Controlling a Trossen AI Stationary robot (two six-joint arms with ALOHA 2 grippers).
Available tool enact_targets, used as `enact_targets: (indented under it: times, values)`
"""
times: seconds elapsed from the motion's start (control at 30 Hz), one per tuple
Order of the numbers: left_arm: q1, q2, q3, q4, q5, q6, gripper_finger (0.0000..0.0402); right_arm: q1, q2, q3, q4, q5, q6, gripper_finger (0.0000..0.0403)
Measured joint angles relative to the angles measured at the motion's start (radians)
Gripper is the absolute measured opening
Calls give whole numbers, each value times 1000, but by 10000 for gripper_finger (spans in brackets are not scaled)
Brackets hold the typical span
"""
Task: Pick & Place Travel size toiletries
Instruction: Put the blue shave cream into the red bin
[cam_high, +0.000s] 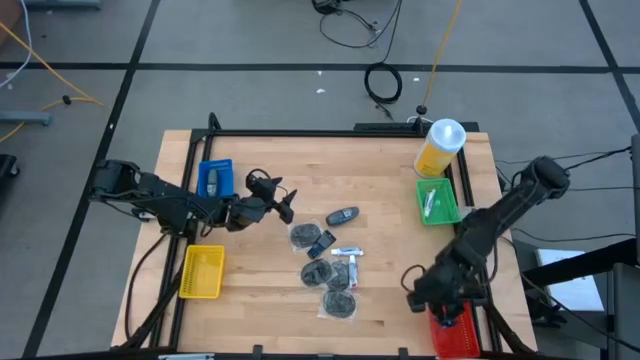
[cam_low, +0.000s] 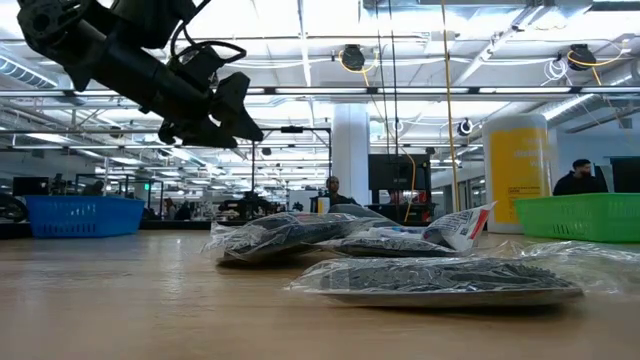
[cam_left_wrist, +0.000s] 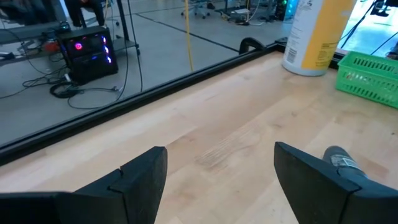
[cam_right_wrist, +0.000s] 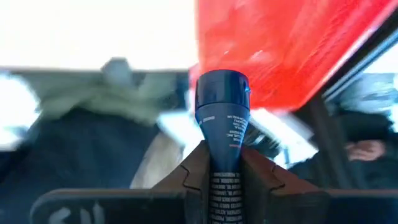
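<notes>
The travel size toiletries left on the table are small white tubes (cam_high: 347, 252) in the middle pile, lying among round dark bundles in clear bags (cam_high: 318, 272). In the low view one white tube (cam_low: 462, 226) sticks out of the pile. My right gripper (cam_high: 420, 296) hangs at the near right, beside the red bin (cam_high: 455, 335), shut on a dark blue tube (cam_right_wrist: 224, 118). My left gripper (cam_high: 282, 200) hovers open above the table left of the pile, and the low view shows it raised high (cam_low: 222, 112). Nothing is between its fingers (cam_left_wrist: 221, 180). My right gripper pinches the dark blue tube between its two fingers (cam_right_wrist: 194, 175), on the tube's printed body (cam_right_wrist: 225, 177) below the cap. The round cap end (cam_right_wrist: 222, 93) sticks out beyond the fingertips, toward the red bin (cam_right_wrist: 292, 50). The tube is lifted clear.
A green bin (cam_high: 437, 200) with white items sits at the right, with a yellow and white bottle (cam_high: 440, 147) behind it. A blue bin (cam_high: 215, 178) and a yellow bin (cam_high: 202, 272) stand at the left. A dark oblong gadget (cam_high: 342, 216) lies on the pile's far side.
</notes>
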Motion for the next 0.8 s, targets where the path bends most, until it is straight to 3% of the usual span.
enact_targets:
  times: [0.43,0.8]
  values:
    - [-1,0,0,1,0,6,285,116,124,-1,-81,141,-11,47]
    - [-2,0,0,2,1,5,285,196,198,-1,-73,246,-33,98]
